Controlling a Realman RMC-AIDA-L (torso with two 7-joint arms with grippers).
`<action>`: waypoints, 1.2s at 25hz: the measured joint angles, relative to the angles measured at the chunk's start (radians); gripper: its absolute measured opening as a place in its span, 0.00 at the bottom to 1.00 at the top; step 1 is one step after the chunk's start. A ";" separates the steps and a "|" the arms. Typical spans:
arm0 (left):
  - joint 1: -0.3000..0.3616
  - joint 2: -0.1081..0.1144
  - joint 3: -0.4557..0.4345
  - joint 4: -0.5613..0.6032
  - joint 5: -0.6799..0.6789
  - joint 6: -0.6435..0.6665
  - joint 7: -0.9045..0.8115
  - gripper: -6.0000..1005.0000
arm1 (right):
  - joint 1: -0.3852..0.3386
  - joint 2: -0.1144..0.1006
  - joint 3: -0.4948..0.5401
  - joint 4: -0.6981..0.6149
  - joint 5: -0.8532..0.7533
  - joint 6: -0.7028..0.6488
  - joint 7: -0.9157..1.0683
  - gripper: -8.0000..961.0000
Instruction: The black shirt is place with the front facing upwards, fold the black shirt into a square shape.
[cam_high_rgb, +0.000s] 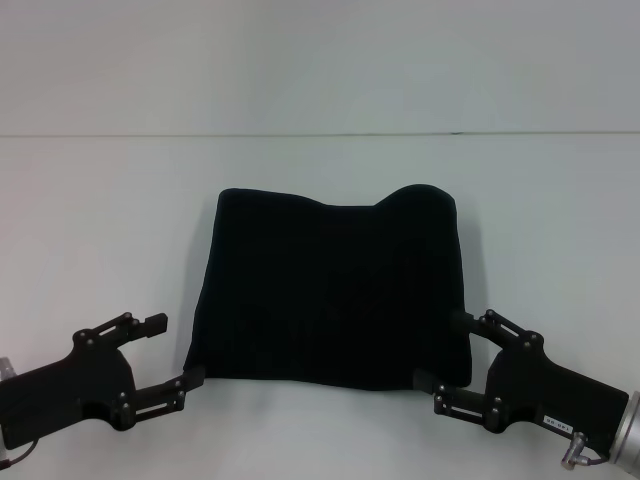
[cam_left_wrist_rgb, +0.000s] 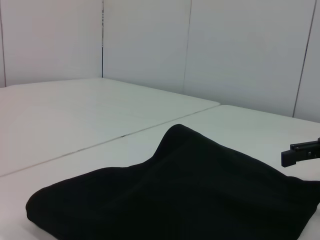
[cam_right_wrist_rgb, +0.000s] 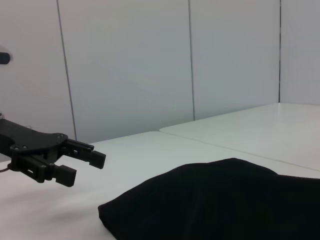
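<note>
The desk (cam_high_rgb: 100, 220) is plain white with a thin seam running across it far from the robot, and behind it stand pale wall panels (cam_right_wrist_rgb: 130, 65) split by narrow vertical joints. The shirt (cam_high_rgb: 330, 295) lies folded into a rough square at the middle of the desk in the head view, plain black on top with no lettering showing, its far edge dipping a little at about 12 o'clock. The left tool (cam_high_rgb: 175, 350) sits at the shirt's 7 o'clock corner, its fingers spread wide apart; the lower finger reaches to the cloth's corner, the upper one stands clear in the air, and nothing is gripped between them. The right tool (cam_high_rgb: 450, 350) sits at the 5 o'clock corner, also spread open, with both fingertips at the cloth's edge; whether they touch it I cannot tell. The left wrist view adds the desk seam running to the desk's edge and the shirt's (cam_left_wrist_rgb: 180, 200) raised hump, with one finger of the right tool (cam_left_wrist_rgb: 300, 152) poking in beyond it. The right wrist view shows the shirt's (cam_right_wrist_rgb: 225, 205) rounded folded edge low on the desk and the left tool (cam_right_wrist_rgb: 82, 165) side-on beyond it, raised off the surface.
</note>
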 joint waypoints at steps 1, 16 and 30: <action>0.000 0.000 0.000 0.000 -0.001 0.000 0.000 0.84 | 0.000 0.000 0.000 0.000 0.000 -0.002 0.000 0.98; 0.000 -0.001 0.000 0.000 -0.003 0.001 0.000 0.84 | 0.000 0.000 0.003 0.000 0.000 -0.007 0.000 0.98; -0.001 -0.004 0.000 0.000 0.003 0.001 0.000 0.84 | -0.002 0.000 0.002 0.000 0.000 -0.010 0.000 0.98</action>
